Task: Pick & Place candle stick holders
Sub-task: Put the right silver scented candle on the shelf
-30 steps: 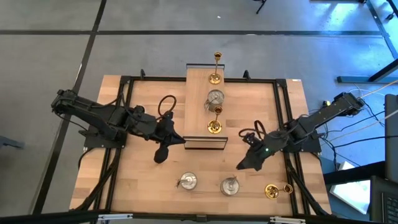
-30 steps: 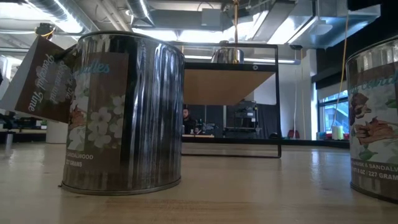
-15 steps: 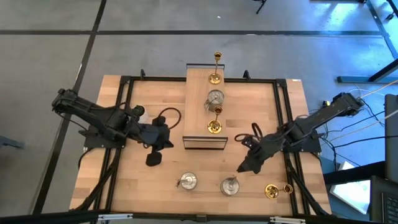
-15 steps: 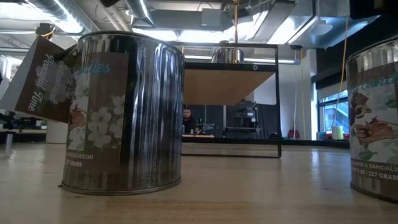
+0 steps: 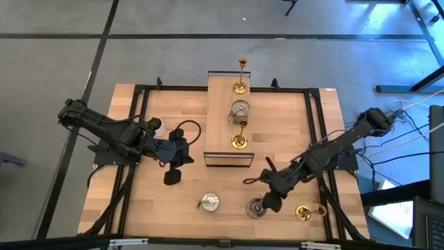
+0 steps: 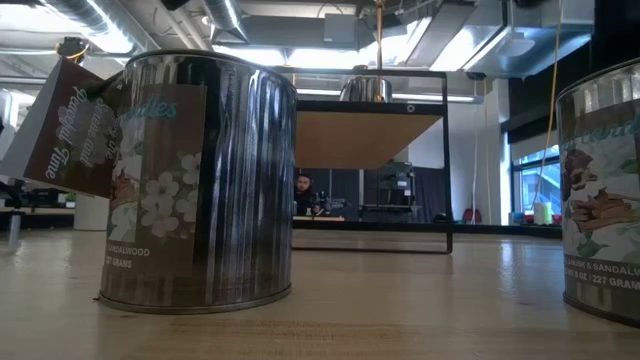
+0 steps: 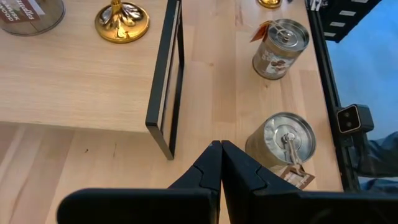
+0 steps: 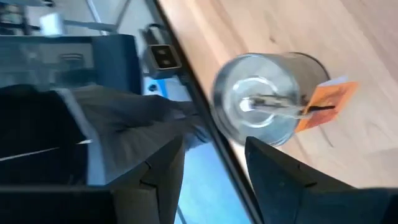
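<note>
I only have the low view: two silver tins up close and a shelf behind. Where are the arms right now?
Observer: The right gripper is over the silver tin near the table's front edge, fingers open and not touching it.
Operator: And the left one?
Observer: The left gripper is shut and empty, beside the raised wooden shelf.
Operator: Anything on top of that shelf?
Observer: Two gold candlesticks and, with another silver tin between them.
Operator: Any other candlestick around?
Observer: A third one lies on its side near the front right corner.
</note>
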